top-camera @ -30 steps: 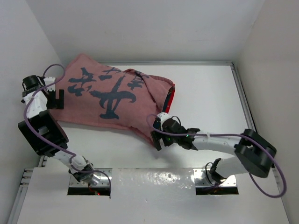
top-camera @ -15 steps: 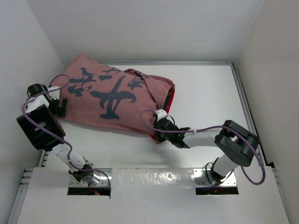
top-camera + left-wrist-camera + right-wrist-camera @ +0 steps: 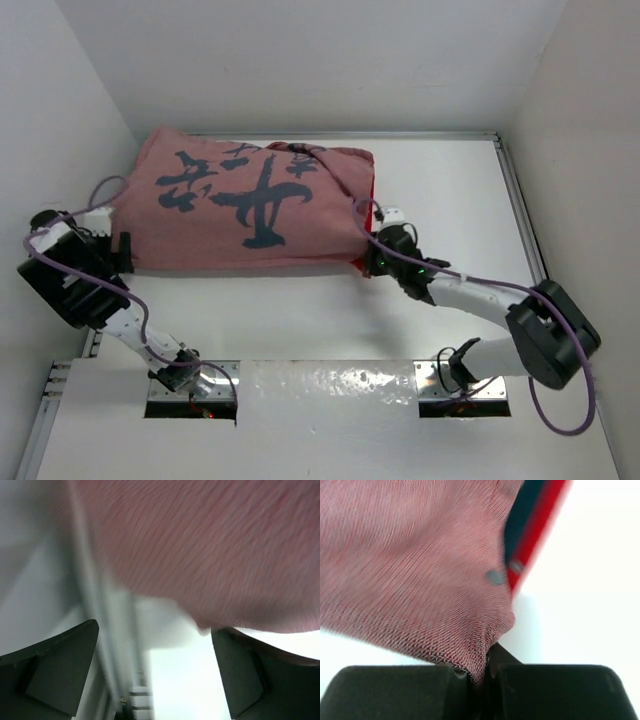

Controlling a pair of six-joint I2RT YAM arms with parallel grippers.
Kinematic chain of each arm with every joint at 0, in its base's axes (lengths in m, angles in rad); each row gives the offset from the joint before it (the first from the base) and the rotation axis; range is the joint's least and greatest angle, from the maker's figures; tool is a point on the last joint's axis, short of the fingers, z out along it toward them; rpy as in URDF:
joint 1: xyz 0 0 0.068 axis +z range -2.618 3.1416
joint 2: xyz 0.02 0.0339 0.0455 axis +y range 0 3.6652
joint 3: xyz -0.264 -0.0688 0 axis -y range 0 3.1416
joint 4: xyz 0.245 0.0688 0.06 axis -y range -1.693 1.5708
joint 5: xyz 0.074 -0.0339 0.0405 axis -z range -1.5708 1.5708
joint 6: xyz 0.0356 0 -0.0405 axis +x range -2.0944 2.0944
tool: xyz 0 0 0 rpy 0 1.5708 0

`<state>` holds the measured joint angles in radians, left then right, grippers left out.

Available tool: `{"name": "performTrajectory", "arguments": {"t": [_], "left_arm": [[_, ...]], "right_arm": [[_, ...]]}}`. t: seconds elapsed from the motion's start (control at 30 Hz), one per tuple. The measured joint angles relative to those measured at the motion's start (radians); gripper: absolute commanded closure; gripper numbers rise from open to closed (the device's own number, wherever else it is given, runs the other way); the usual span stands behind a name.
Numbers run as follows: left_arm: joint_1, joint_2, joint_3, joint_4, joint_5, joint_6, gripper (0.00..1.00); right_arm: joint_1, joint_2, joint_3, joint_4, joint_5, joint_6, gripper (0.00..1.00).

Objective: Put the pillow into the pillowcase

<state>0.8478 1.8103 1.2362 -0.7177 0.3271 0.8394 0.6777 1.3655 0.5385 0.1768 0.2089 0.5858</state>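
Observation:
The pillowcase (image 3: 240, 210), red-pink cloth with a dark printed figure, lies plump across the back left of the table. No white pillow shows; it is hidden. My right gripper (image 3: 374, 262) is at the case's near right corner, shut on a pinch of the weave (image 3: 482, 672), with a bright red strip (image 3: 537, 535) of the case beside it. My left gripper (image 3: 122, 250) is at the case's left end, open. Its dark fingers (image 3: 52, 667) stand wide apart under the hanging edge of the pillowcase (image 3: 210, 555), with nothing between them.
White walls close in on the left, back and right. A metal rail (image 3: 517, 210) runs along the table's right edge. Two metal base plates (image 3: 190, 388) sit at the near edge, and purple cables loop along both arms.
My right gripper moved right and back to the case's near right corner and closed on it. The left arm slid down along the case's left end.

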Motion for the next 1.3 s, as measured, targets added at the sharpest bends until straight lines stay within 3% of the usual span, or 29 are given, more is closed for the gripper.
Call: {"name": "performTrajectory", "arguments": {"t": [0.1, 0.23, 0.53, 0.57, 0.63, 0.67, 0.8, 0.9, 1.0, 1.13, 1.23, 1.3], "left_arm": [[-0.072, -0.119, -0.205, 0.055, -0.028, 0.108, 0.04], [-0.196, -0.304, -0.479, 0.117, -0.092, 0.239, 0.0], [-0.203, -0.333, -0.509, 0.281, -0.132, 0.173, 0.0], [-0.203, -0.333, -0.512, 0.309, -0.135, 0.158, 0.15], [-0.203, -0.333, -0.523, 0.357, -0.138, 0.116, 0.6], [-0.203, -0.333, -0.529, 0.38, -0.139, 0.096, 1.0], [-0.191, -0.333, -0.504, 0.379, -0.129, 0.019, 1.0], [-0.138, -0.331, -0.33, 0.214, -0.048, -0.05, 1.0], [-0.097, -0.314, 0.029, 0.001, 0.079, -0.116, 1.0], [-0.103, -0.303, 0.571, -0.136, 0.262, -0.161, 1.0], [-0.091, -0.304, 0.897, -0.209, 0.351, -0.192, 1.0], [-0.087, -0.322, 1.027, -0.224, 0.402, -0.21, 1.0]], "right_arm": [[-0.08, -0.07, 0.0, -0.056, 0.005, -0.05, 1.0], [-0.085, -0.085, 0.019, -0.121, -0.012, -0.108, 1.0], [-0.084, -0.073, 0.029, -0.172, -0.035, -0.146, 1.0], [-0.084, -0.072, 0.032, -0.176, -0.036, -0.148, 1.0], [-0.084, -0.072, 0.036, -0.178, -0.036, -0.15, 1.0], [-0.084, -0.072, 0.037, -0.18, -0.036, -0.151, 1.0], [-0.086, -0.072, 0.081, -0.236, -0.034, -0.157, 1.0], [-0.113, -0.09, 0.204, -0.335, -0.035, -0.173, 1.0], [-0.135, -0.111, 0.432, -0.433, -0.04, -0.219, 1.0], [-0.154, -0.154, 0.777, -0.484, -0.018, -0.318, 1.0], [-0.161, -0.203, 0.959, -0.537, 0.031, -0.392, 1.0], [-0.17, -0.245, 1.042, -0.563, 0.066, -0.435, 1.0]]}}
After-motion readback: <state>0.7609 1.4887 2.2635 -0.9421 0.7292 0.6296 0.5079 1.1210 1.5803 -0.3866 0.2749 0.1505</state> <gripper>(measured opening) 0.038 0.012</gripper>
